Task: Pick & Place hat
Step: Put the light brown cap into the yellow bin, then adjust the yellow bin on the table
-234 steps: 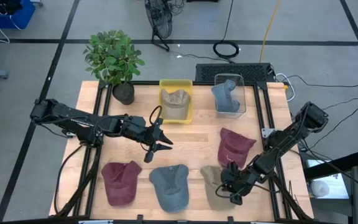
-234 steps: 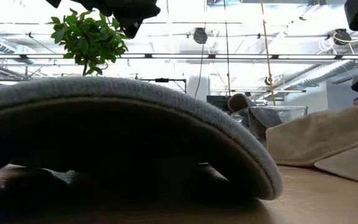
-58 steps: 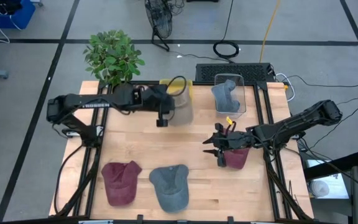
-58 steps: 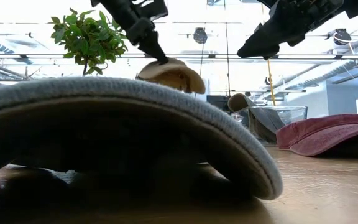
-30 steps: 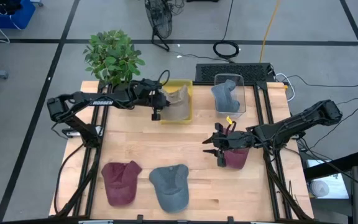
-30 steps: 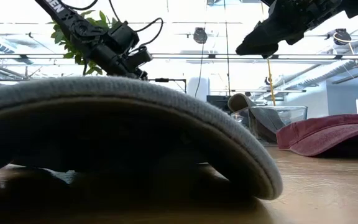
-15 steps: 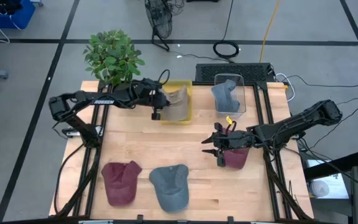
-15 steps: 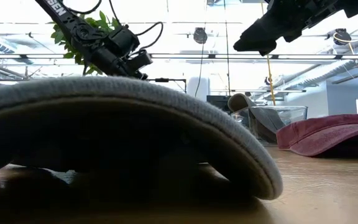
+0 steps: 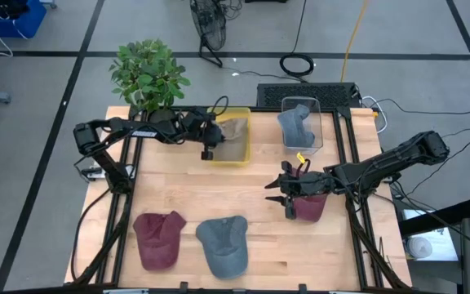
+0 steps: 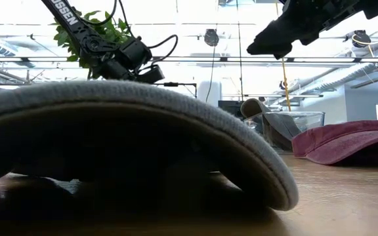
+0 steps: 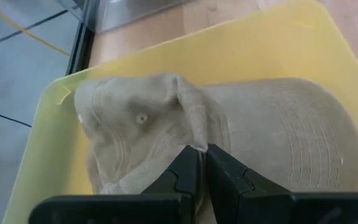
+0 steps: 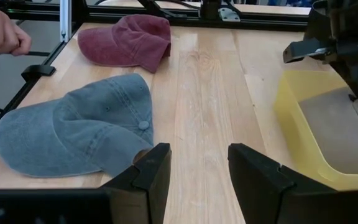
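Yellow bin beside potted plant, clear bin

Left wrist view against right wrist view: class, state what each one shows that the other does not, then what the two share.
Only the left wrist view shows the fold of the beige fabric cap between the left gripper's nearly shut fingers.

Only the right wrist view shows the open right gripper, the blue denim cap, the maroon cap on the wooden table, and a person's hand at the table's edge.

Both show the left gripper and the yellow plastic bin holding the beige cap.
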